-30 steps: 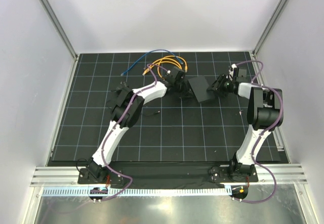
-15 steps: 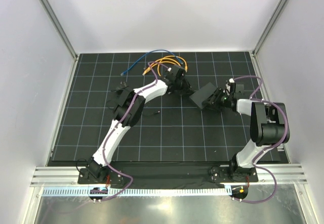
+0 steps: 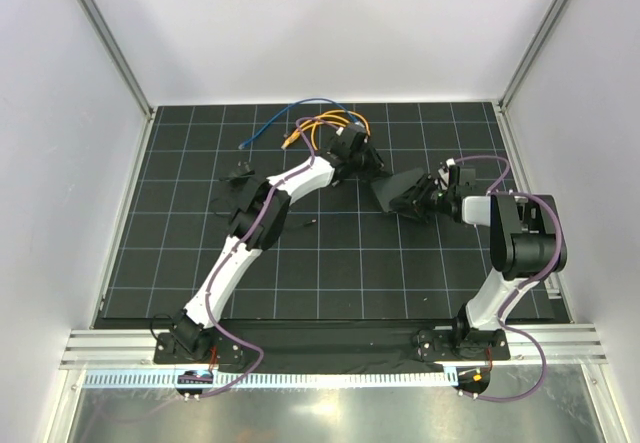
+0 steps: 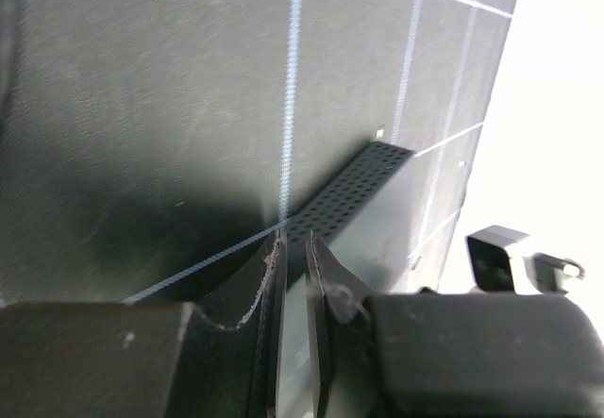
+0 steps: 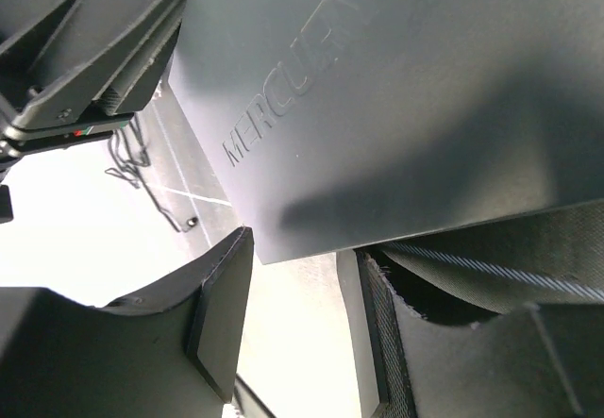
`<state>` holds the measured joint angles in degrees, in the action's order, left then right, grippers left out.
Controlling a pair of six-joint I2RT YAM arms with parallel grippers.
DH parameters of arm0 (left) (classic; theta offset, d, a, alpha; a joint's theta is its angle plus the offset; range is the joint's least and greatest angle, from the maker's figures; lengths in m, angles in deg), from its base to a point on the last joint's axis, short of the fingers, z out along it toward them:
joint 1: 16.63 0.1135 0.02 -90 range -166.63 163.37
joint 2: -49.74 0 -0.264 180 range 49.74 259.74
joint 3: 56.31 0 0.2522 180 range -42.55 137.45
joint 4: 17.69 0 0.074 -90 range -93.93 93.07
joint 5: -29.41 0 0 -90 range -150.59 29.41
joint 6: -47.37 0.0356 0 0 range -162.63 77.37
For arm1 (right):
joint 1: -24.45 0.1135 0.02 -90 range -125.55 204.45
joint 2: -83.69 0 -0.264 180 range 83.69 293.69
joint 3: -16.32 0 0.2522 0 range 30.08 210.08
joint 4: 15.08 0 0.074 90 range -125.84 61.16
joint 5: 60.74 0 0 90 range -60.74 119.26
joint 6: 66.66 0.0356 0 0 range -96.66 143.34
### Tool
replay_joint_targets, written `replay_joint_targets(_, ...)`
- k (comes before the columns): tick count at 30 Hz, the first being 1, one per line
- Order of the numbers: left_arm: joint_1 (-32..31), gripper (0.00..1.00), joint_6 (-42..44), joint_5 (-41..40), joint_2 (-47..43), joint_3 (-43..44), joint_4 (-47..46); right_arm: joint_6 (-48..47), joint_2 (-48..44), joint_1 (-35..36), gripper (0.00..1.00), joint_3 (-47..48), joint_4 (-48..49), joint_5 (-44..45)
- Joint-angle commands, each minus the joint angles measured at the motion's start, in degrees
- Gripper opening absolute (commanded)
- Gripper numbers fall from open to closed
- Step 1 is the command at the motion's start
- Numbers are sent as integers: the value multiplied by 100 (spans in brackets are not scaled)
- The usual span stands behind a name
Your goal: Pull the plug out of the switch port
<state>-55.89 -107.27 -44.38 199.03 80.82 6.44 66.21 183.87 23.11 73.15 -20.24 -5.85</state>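
The flat matte-black switch box (image 3: pixel 398 191) sits tilted right of centre, one side raised. Its ports are hidden, and I cannot make out a plug. My right gripper (image 3: pixel 417 204) is at its right side. In the right wrist view the fingers (image 5: pixel 222 314) stand wide apart. The box face (image 5: pixel 425 107), embossed MERCURY, lies over the right finger with its corner at the tips. My left gripper (image 3: pixel 374 164) is just back-left of the box. In the left wrist view its jaws (image 4: pixel 294 244) are nearly together with nothing showing between them, pointing at the box's perforated edge (image 4: pixel 363 184).
Orange cables (image 3: pixel 330 123) and a blue cable (image 3: pixel 285 115) loop on the black grid mat behind the left gripper. A small black lump with thin black wire (image 3: pixel 238 175) lies at the left. A tiny dark piece (image 3: pixel 305 223) lies mid-mat. White walls enclose three sides.
The box has gone from lying flat to tilted and has shifted nearer with the right gripper. The left gripper has drawn slightly toward the back right, off the box's left edge.
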Motion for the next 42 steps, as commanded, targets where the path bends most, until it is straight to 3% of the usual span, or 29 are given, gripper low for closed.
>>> replay_joint_targets(1,-398,18,-189,858,188,143,44,265,230,134,50,26,853,163)
replay_joint_targets(19,-389,19,-374,1526,566,416,-316,388,353,91,50,-44,968,251)
replay_joint_targets(32,-363,21,-365,1535,355,503,-369,380,309,82,50,-123,1232,5)
replay_joint_targets(42,-266,21,-295,1526,-145,513,-281,-542,-630,82,51,-80,-77,522)
